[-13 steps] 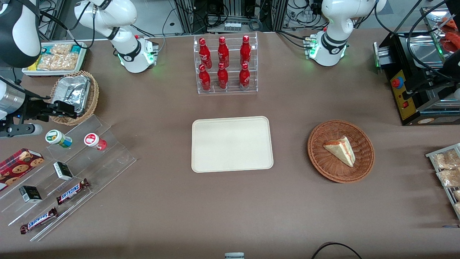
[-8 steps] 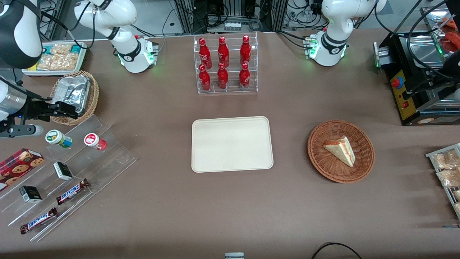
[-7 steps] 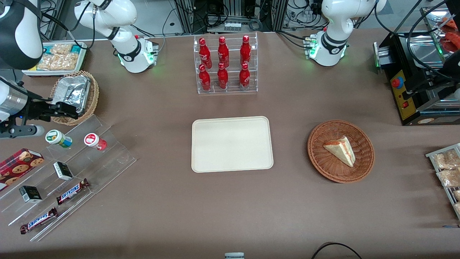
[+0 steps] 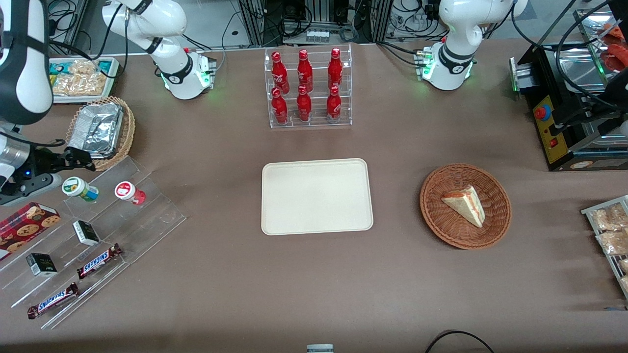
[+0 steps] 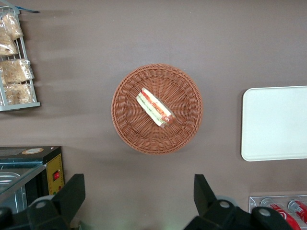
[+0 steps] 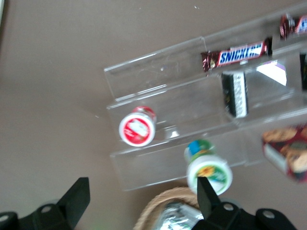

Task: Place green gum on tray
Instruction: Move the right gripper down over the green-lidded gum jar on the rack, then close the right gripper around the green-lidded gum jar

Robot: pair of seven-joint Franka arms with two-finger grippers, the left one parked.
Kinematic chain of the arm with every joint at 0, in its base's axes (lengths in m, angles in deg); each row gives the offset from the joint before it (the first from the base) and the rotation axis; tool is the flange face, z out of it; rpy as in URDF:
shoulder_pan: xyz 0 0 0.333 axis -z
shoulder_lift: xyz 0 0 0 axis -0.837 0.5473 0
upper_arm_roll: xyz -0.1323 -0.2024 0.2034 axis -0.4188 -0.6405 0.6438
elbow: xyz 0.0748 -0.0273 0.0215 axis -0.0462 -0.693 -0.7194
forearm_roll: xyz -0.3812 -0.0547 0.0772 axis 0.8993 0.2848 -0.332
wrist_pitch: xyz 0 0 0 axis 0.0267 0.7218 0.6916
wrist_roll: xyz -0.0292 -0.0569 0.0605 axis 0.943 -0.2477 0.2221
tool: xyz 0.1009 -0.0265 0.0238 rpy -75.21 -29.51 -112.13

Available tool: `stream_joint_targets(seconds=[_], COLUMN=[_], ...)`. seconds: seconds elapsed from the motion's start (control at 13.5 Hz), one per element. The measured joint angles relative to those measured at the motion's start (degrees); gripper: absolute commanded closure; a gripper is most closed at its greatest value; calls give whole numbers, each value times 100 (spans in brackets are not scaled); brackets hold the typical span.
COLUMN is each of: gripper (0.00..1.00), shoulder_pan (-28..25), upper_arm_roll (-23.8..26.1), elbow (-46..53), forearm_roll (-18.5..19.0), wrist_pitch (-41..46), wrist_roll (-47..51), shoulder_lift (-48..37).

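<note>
Two small bottles stand on my clear stepped rack (image 4: 93,215) at the working arm's end of the counter (image 4: 314,274): the green gum (image 4: 78,189) and a red-and-white bottle (image 4: 128,192) just beside it. From the front I see my right arm reaching over that end, its claw (image 4: 81,161) hovering high above the green gum, between it and the wicker basket (image 4: 125,135) holding a foil container (image 4: 95,128). The tray (image 4: 316,196) lies bare mid-counter, well apart from the gum. I count six red bottles (image 4: 304,83) in the clear stand toward the counter's edge farthest from the camera, two Snickers bars (image 4: 98,260), two dark little boxes (image 4: 86,232) and one cookie box (image 4: 24,223).

Left wrist camera: one round basket (image 5: 157,109) with one sandwich (image 5: 154,106), the tray's edge (image 5: 273,122) near it.

Right wrist camera: my claw (image 6: 141,199) is spread wide, one fingertip (image 6: 76,194) clear of the rack, the other overlapping the green gum (image 6: 208,172). It grips nothing. The red-and-white bottle (image 6: 137,127) stands on the next step.
</note>
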Motion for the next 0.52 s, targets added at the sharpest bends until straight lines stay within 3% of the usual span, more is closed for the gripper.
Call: stream_joint_targets(seconds=[0.22,0.52], gripper=[1,1], shoulder_pan=[219,385], upper_arm_roll=[-13,-15], elbow=[-91,-334], forearm_roll=[15,77], wrist_pitch=[-360,-828], wrist_roll=[-1233,-2026], shoulder_lift=[173,237])
